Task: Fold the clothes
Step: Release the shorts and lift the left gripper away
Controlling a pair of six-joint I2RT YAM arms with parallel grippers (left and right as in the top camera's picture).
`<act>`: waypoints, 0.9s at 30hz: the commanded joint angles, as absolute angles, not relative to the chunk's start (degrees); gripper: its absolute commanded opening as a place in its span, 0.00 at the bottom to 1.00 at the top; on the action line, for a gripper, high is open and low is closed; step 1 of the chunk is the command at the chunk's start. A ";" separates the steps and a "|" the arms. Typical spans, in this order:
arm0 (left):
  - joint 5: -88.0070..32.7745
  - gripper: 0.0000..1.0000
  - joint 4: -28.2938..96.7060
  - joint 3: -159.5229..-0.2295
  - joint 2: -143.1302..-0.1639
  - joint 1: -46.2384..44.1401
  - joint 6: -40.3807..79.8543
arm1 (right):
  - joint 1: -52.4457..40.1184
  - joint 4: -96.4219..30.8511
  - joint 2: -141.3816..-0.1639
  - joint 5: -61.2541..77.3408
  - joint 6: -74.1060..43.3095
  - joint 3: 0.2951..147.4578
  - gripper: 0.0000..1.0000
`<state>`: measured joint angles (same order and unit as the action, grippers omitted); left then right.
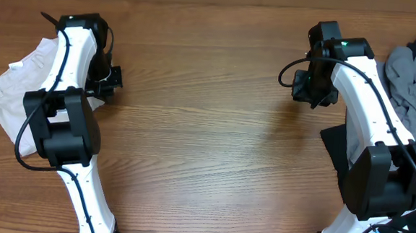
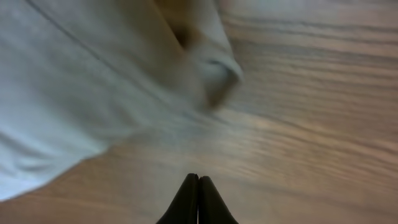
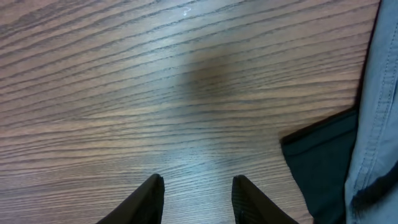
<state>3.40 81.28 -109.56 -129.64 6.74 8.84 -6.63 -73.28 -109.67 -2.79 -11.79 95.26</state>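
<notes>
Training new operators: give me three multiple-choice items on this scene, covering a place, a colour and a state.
1. The beige shorts lie: A) by the left arm B) mid-table C) by the right arm
2. The right-side garment beside the black one is: A) red B) grey C) yellow
3. The left claw is: A) wide open B) gripping cloth C) shut, empty
Key: A, overhead shows them under that arm; B, plain grey fabric; C, its fingers meet with nothing between.
</notes>
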 commanded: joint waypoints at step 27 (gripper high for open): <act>15.00 0.24 39.16 -104.36 -131.35 9.76 4.56 | -6.57 -73.36 -108.27 -2.50 -11.84 96.73 0.40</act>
